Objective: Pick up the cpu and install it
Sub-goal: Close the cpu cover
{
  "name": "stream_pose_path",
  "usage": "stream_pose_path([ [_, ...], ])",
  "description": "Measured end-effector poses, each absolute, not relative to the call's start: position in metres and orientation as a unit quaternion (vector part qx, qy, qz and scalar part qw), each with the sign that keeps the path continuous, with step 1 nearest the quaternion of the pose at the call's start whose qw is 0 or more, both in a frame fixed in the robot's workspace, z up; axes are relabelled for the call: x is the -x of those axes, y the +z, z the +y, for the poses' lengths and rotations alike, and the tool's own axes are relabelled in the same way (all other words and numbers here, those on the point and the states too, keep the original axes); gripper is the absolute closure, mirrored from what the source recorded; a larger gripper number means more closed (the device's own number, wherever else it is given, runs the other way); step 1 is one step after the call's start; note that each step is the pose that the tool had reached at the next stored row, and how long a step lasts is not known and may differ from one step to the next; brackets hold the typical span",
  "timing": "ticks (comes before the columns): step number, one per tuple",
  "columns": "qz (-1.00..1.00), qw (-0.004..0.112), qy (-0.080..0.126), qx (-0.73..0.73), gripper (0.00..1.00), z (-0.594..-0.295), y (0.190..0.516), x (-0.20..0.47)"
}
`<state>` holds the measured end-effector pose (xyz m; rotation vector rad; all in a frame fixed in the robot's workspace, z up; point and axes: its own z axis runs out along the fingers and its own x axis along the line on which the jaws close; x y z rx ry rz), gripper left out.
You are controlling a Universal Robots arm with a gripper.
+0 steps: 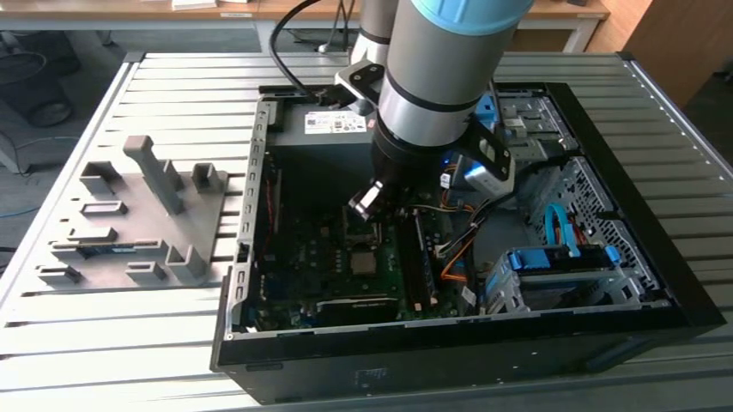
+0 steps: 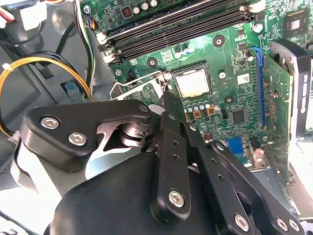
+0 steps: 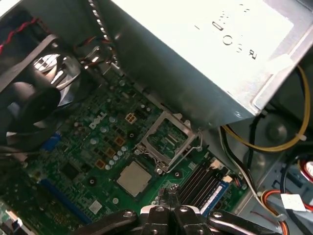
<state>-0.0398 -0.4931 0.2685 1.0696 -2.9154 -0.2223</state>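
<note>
– Fingers [image 2: 172, 132]: how do they stand?
– Drawn together, as far as both wrist views show, with nothing between them. The tips hang just over the motherboard [image 2: 230, 93], beside the socket.
– And the cpu [image 2: 192, 83]?
– Lying flat in the dark socket [image 2: 191, 65], silver top up. The hinged retention frame [image 2: 137, 90] next to it is swung open, so nothing clamps the chip. Memory slots [image 2: 181, 27] run just beyond, and the grey power supply [image 3: 210, 54] hangs over that end of the computer case [image 1: 653, 257].
– What worries you?
– The tips sit very near that open frame. A sideways brush could, I reckon, shove the unclamped chip askew and bend socket contacts. The yellow cable [image 2: 44, 63] could also snag the knuckles.
</note>
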Motion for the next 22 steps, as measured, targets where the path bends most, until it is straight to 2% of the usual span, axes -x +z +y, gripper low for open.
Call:
stream_pose_path([
  [22,-0.898,0.021,-0.070,-0.433,0.90,-0.4931,0.2685,0.0398],
])
